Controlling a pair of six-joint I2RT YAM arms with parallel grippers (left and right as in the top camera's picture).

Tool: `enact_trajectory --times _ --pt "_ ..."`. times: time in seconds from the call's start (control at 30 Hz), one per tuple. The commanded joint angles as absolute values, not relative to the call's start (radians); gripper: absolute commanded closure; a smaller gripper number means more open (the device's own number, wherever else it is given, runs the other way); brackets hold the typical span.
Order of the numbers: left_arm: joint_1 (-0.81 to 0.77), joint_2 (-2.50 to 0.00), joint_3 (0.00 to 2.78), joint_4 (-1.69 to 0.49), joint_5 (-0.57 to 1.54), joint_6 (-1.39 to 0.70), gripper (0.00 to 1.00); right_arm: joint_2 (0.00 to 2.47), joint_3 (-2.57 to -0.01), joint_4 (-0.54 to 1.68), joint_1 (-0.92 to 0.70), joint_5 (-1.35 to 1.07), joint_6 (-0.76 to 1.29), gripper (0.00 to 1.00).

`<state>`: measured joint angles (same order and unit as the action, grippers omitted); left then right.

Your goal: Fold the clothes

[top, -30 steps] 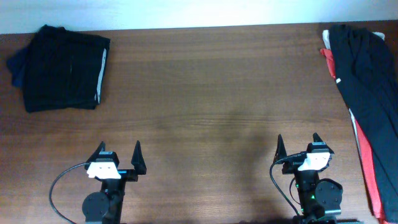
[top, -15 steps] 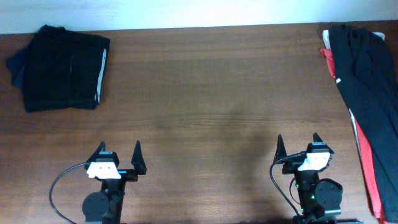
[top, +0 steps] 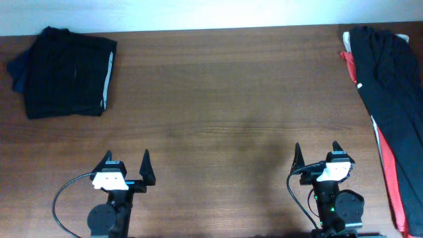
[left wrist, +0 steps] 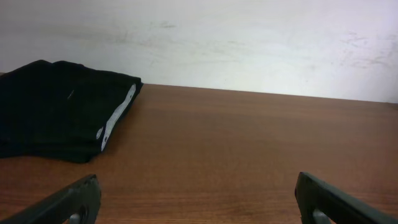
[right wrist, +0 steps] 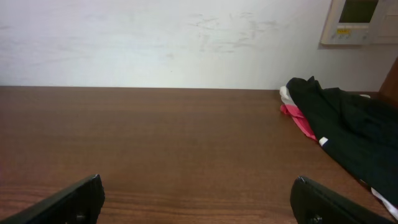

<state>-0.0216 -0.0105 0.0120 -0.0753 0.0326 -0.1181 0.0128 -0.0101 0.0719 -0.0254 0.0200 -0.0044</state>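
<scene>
A pile of unfolded clothes (top: pixel 390 86) lies along the table's right edge: black fabric on top with red and white fabric showing under it. It also shows at the right of the right wrist view (right wrist: pixel 348 127). No white letters show on it. A folded black garment (top: pixel 69 73) with a white stripe lies at the back left, also in the left wrist view (left wrist: pixel 62 115). My left gripper (top: pixel 125 165) is open and empty near the front edge. My right gripper (top: pixel 316 155) is open and empty near the front edge, left of the pile.
A blue piece of fabric (top: pixel 16 73) sticks out from under the folded garment's left side. The brown wooden table (top: pixel 218 112) ends at a white wall at the back. A wall control panel (right wrist: pixel 364 22) hangs at the upper right.
</scene>
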Motion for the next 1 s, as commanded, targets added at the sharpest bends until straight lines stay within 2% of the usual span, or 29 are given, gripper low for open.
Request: enact_trajectory --times 0.0,0.73,0.87,0.97 --pt "-0.025 -0.012 0.009 -0.081 0.03 -0.127 0.01 0.007 -0.006 0.081 -0.019 0.011 -0.008 0.01" --pt "-0.025 -0.012 0.009 -0.081 0.03 -0.127 0.01 0.007 -0.006 0.08 -0.019 0.006 -0.007 0.01" --pt "-0.025 -0.012 0.009 -0.081 0.029 -0.127 0.01 0.007 -0.006 0.072 -0.019 -0.073 0.179 0.01" --pt "-0.025 -0.012 0.009 -0.081 0.03 -0.127 0.01 0.007 -0.006 0.072 -0.019 -0.072 0.193 0.01"
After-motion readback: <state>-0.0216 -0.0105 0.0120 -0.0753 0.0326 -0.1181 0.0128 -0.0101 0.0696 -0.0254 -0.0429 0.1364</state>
